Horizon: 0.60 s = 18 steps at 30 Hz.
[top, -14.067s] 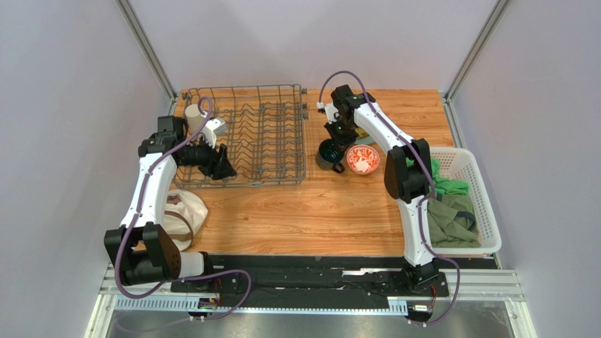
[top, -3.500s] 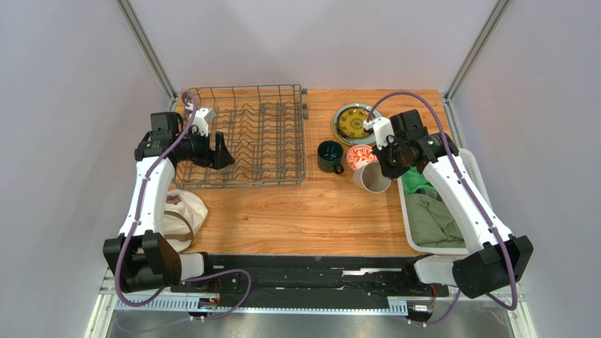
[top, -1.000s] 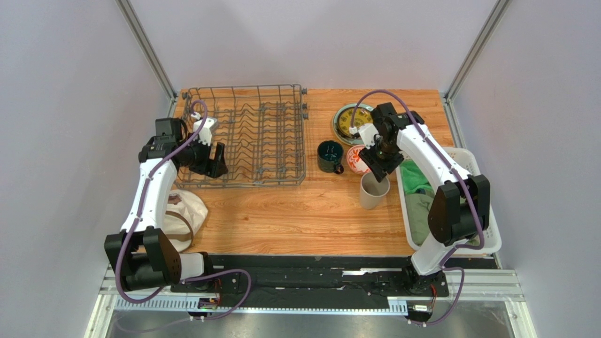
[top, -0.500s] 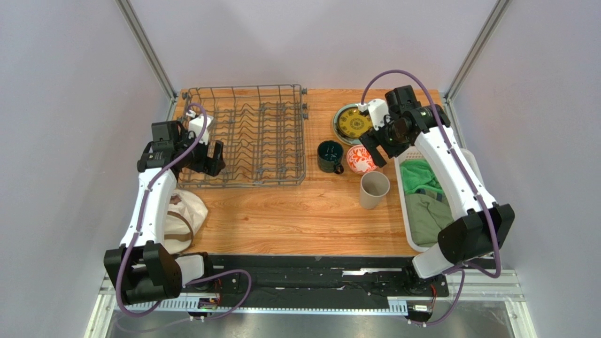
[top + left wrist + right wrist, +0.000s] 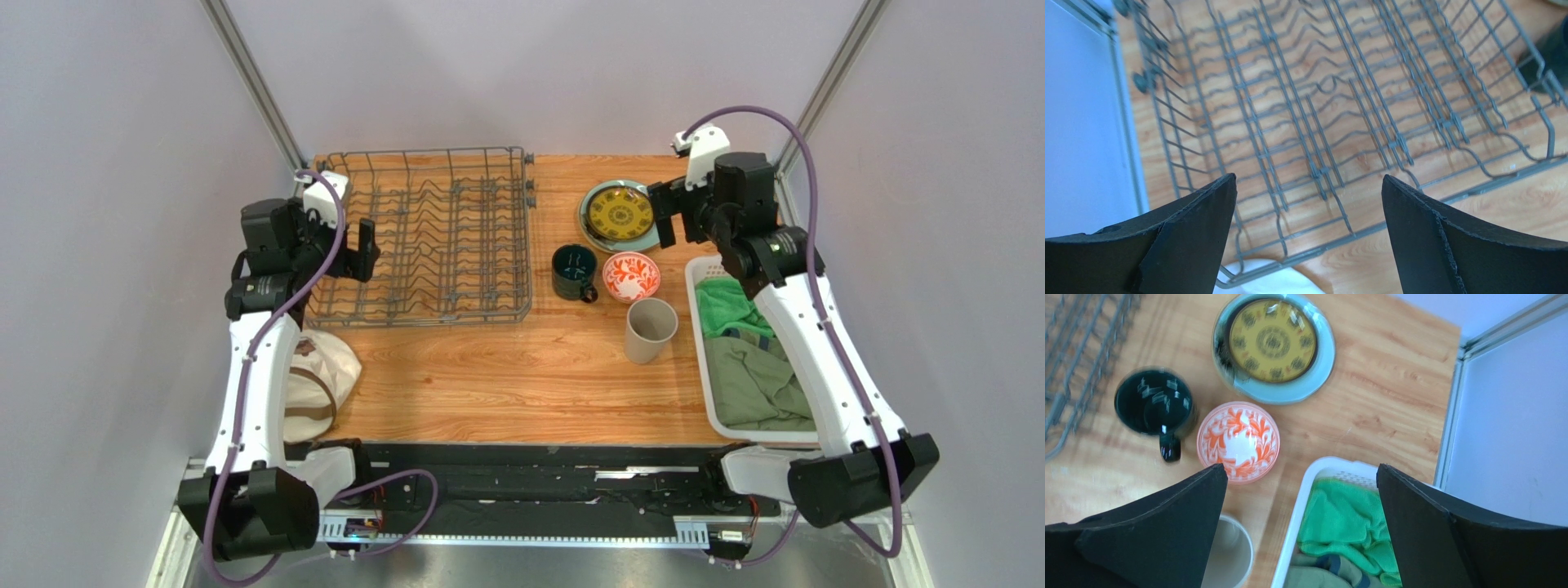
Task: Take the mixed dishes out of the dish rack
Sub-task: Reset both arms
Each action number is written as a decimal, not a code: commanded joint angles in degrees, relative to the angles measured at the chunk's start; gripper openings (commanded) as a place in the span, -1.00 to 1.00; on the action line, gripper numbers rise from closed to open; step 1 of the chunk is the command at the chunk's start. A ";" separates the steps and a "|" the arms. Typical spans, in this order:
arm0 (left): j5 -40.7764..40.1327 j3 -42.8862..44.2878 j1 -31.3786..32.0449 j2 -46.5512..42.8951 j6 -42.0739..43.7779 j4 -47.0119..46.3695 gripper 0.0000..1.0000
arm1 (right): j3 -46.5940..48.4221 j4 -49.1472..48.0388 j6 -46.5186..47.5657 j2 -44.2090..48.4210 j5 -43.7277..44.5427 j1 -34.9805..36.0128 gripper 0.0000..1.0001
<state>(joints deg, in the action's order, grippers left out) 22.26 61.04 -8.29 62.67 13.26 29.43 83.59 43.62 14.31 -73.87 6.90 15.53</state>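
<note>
The dish rack (image 5: 429,233) (image 5: 1321,110) is a grey wire rack at the back left, with nothing standing on its prongs. My left gripper (image 5: 364,250) (image 5: 1308,179) hovers open over its left front part. To the right of the rack sit a yellow-and-dark plate (image 5: 617,214) (image 5: 1273,340) stacked on a pale green plate (image 5: 1321,364), a dark green mug (image 5: 572,271) (image 5: 1154,404), a red-and-white bowl (image 5: 631,276) (image 5: 1238,441) and an upright beige cup (image 5: 650,330) (image 5: 1229,557). My right gripper (image 5: 669,218) (image 5: 1301,468) hangs open and empty above them.
A white slotted basket (image 5: 785,276) (image 5: 1306,490) holding green cloths (image 5: 736,306) (image 5: 1339,520) stands along the right edge. A cream bundle (image 5: 313,380) lies at the front left, below the rack. Metal frame posts rise at the back corners.
The right gripper has let go of the beige cup, opened wide, and risen back toward the far right. The left gripper has drawn leftward and opened a little more.
</note>
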 commanded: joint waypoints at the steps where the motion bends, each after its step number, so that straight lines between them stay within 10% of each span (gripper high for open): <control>1: -2.66 4.88 -0.23 -2.91 -2.36 -5.17 0.92 | -5.10 -18.90 -6.39 5.92 4.09 -2.08 0.99; 18: -2.31 0.23 -0.23 -6.34 -6.49 -18.09 0.93 | -16.26 -29.73 -9.65 11.99 4.79 -2.43 0.99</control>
<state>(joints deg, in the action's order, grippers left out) 19.14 61.98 -8.29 57.58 8.32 16.45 68.25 19.90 5.78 -65.01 10.39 12.93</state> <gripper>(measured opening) 0.967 0.994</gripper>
